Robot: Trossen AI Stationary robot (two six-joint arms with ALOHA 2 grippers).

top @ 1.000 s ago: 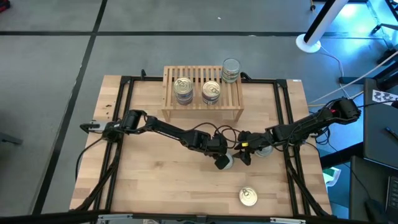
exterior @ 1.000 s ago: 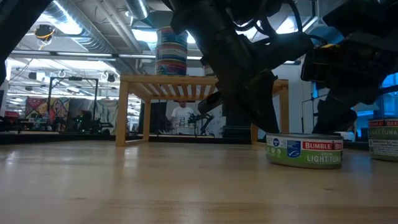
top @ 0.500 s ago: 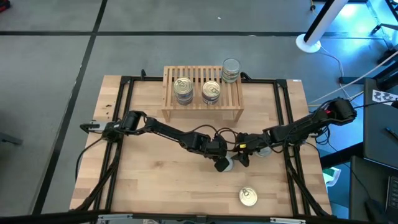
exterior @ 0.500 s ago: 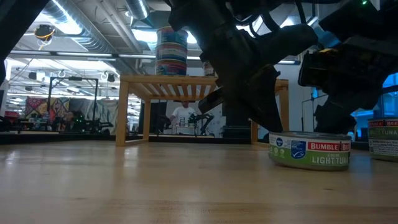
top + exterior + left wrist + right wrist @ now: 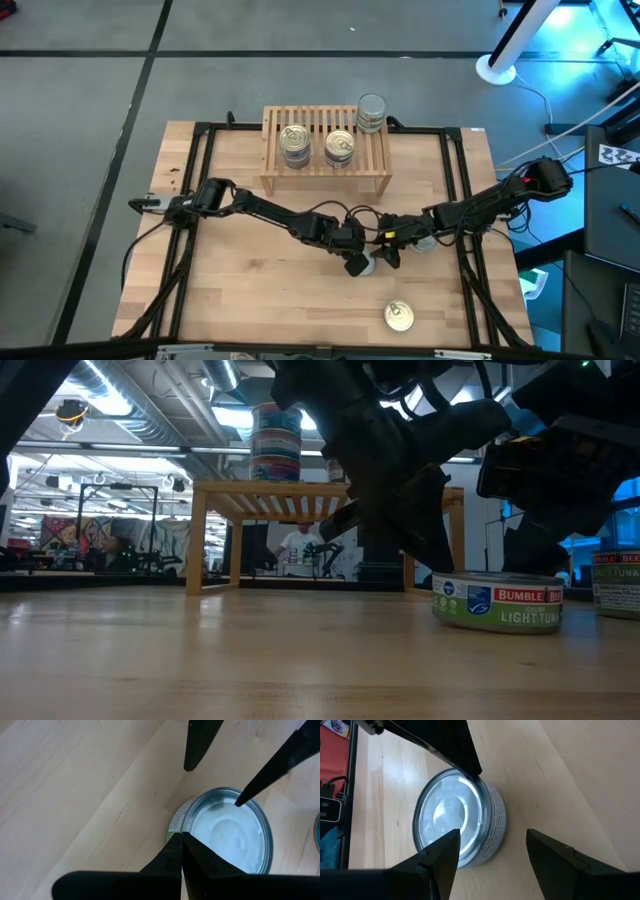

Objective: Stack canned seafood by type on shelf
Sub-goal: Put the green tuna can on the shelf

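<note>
While left claw (image 5: 357, 265) (clamped, empty) touches tin (image 5: 366, 260), right claw (image 5: 388, 256) gapes beside.

Second tin (image 5: 618, 587) cut by low-view edge; arms hide shelf (image 5: 225, 500) right side.

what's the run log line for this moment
left gripper: shut, tip against silver-lid can | right gripper: open, beside same can | can: on table | shelf: three stacks
</note>
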